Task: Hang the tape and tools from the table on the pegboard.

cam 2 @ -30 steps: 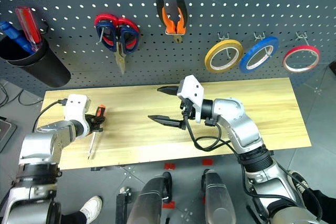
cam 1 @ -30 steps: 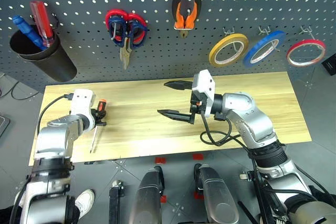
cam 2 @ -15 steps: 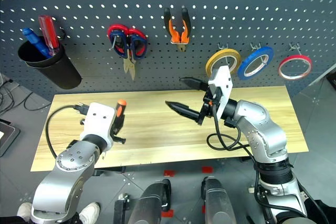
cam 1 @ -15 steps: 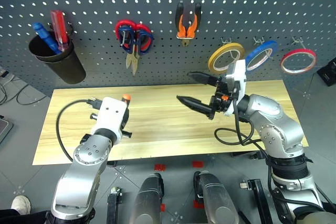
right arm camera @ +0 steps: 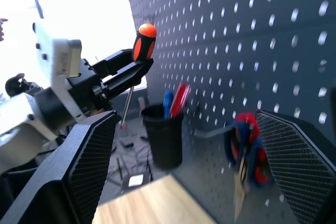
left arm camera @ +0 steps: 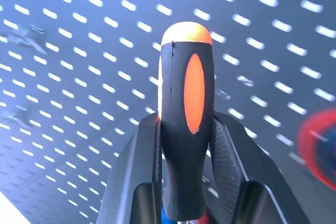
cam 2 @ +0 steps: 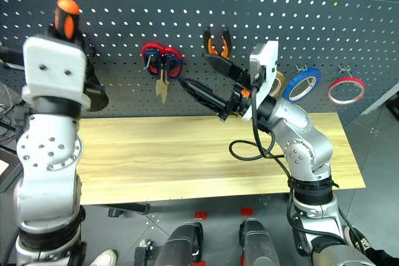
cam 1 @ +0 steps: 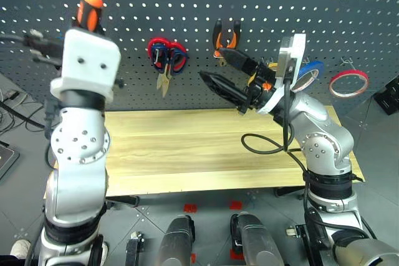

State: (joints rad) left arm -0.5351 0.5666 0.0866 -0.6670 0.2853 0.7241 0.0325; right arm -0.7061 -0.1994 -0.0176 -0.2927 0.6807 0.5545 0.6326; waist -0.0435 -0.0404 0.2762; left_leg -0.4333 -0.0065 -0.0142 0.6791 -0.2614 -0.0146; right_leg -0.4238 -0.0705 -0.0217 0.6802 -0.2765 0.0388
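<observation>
Up by the dark grey pegboard (cam 1: 349, 10), the left claw (left arm camera: 185, 145) is clamped on the slim screwdriver with the orange-and-black handle (left arm camera: 185, 119), handle end pointing up and shaft hanging down behind the arm. Round black tool cup (right arm camera: 164, 135) sits just below it on the board, so I'd guess it goes tip-first in there; left arm's clearly the closer one. Right claw (cam 1: 225, 74) hangs wide open and empty over the light wood worktop (cam 1: 187, 147).
</observation>
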